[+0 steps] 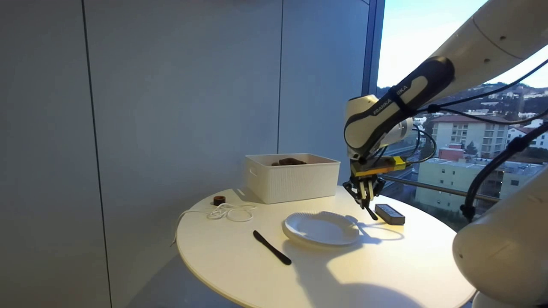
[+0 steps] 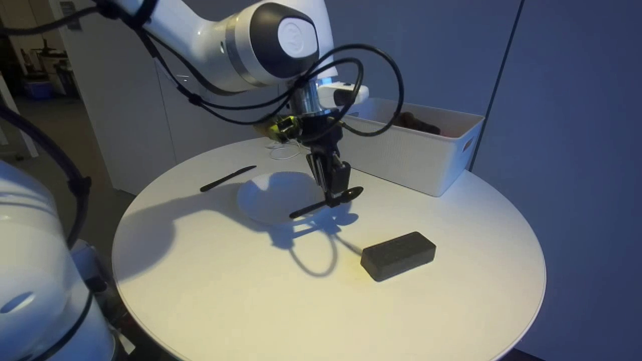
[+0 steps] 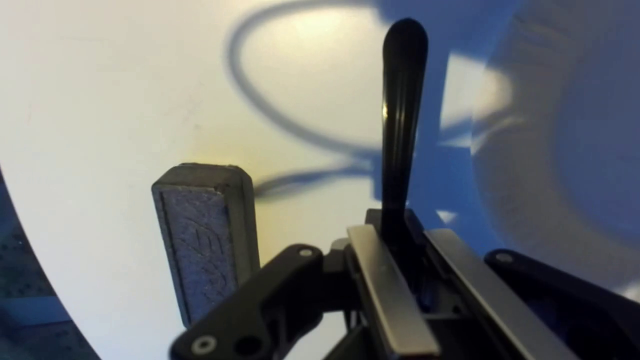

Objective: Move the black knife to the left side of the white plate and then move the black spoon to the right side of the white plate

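My gripper (image 1: 365, 205) is shut on the black spoon (image 1: 372, 214) and holds it above the table. In an exterior view the gripper (image 2: 331, 199) grips the spoon (image 2: 307, 209) near its middle, beside the plate's edge. In the wrist view the spoon's handle (image 3: 404, 100) sticks out past the fingertips (image 3: 392, 220); its bowl is hidden there. The white plate (image 1: 321, 229) lies on the table, also in an exterior view (image 2: 266, 200) and partly in the wrist view (image 3: 525, 200). The black knife (image 1: 272, 247) lies flat beside the plate, also in an exterior view (image 2: 228, 179).
A chunky black block (image 1: 389, 214) lies near the spoon, also in an exterior view (image 2: 398, 256) and the wrist view (image 3: 202, 245). A white box (image 1: 299, 184) stands at the back of the round table (image 2: 451, 301). A white cable (image 1: 235, 212) and small dark roll (image 1: 219, 200) lie beyond the plate.
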Controlling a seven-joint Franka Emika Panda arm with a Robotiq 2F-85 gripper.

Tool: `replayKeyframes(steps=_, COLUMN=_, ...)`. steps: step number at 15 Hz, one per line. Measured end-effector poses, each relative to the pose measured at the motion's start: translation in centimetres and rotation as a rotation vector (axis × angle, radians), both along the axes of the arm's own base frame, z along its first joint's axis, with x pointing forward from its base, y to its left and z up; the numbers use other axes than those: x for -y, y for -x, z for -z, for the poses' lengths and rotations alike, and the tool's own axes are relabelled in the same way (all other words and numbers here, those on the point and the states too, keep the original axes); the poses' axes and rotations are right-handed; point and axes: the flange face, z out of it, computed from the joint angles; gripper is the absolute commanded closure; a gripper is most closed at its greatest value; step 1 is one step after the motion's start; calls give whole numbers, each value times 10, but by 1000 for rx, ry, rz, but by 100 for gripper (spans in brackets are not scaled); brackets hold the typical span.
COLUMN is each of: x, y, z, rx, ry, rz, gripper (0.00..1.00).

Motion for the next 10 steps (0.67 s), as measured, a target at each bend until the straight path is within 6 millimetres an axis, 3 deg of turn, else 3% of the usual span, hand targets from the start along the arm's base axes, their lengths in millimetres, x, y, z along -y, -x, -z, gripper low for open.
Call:
replayKeyframes(steps=1, x=5, y=-1, z=8, rx=-10, ry=-2, rz=2, gripper=93)
replayKeyframes(steps=2, x=9, y=-3, z=16, rx=-17, ry=-5, rz=2, gripper=63)
replayKeyframes(steps=3, x=12, y=-6, z=23, rx=-17, ry=-10, rz=2, gripper=62)
replayKeyframes(steps=6, x=17, y=-13, z=38, rx=-16, ry=-20, rz=-1, gripper=42)
replayKeyframes(steps=10, x=18, y=-19, z=30, rx=6, ry=-11, rz=-7, gripper=11)
